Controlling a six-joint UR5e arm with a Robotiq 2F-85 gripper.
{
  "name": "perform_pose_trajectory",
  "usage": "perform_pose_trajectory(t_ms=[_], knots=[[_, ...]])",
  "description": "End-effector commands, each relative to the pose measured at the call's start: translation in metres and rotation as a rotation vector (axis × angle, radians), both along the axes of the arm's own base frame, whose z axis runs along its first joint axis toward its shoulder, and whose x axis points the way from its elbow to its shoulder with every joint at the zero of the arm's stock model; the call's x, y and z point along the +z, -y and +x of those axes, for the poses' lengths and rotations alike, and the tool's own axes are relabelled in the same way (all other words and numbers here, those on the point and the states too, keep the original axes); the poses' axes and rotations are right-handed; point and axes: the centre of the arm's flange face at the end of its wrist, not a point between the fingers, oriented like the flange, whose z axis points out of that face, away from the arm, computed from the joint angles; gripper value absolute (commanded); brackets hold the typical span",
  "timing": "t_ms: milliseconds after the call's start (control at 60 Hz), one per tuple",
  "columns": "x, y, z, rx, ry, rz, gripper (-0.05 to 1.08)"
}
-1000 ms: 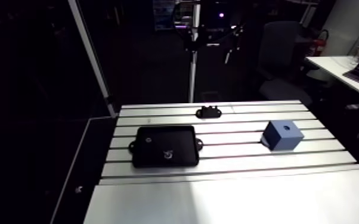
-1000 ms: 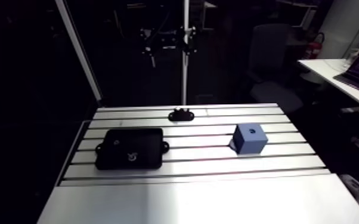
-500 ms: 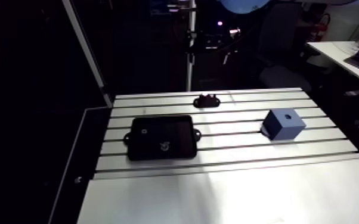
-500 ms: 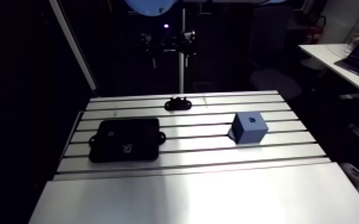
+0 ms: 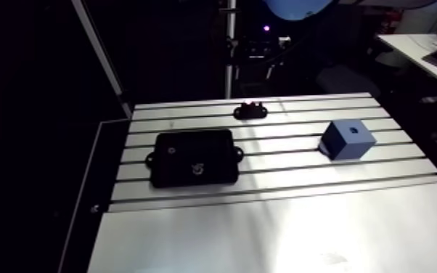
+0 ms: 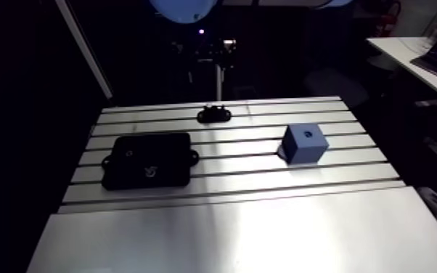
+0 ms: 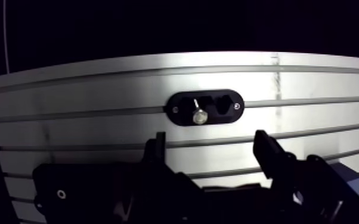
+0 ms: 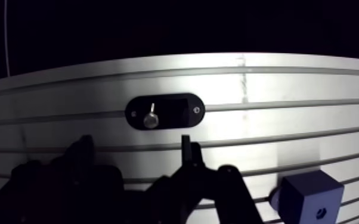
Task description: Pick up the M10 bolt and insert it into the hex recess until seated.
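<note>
Three things on the surface (image 5: 279, 218): a black tray (image 5: 194, 156) at the left, a blue block (image 5: 348, 139) at the right, and a small black oval holder (image 7: 223, 106) at the far edge between them.
M10 bolt (image 7: 198, 114): it sits in the holder beside an unfilled pocket, silvery and untouched.
Tool (image 7: 209, 148): we see its fingers spread wide with nothing between them; the bolt lies ahead of it.
Hex recess: we take the dark hole (image 5: 353, 131) in the block's top face for it, though its shape is too small to tell.
Step in hand: the approach to the pick, we judge; no grasp is begun.
Next move: we would carry the tool forward over the holder, set one finger on either side of the bolt, descend and close without catching the holder's rim.
</note>
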Motion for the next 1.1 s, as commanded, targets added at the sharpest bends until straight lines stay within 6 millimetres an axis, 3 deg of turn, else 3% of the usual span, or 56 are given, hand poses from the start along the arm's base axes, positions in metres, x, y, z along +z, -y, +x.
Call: perform_pose_trajectory(t_ms=[17,633,1100], knots=[[-0.015,-0.001,-0.005,0.002,0.016,-0.007,0.26],[-0.039,-0.001,-0.015,0.000,0.018,-0.018,0.41],[-0.054,-0.001,-0.016,0.005,0.042,-0.019,0.43]])
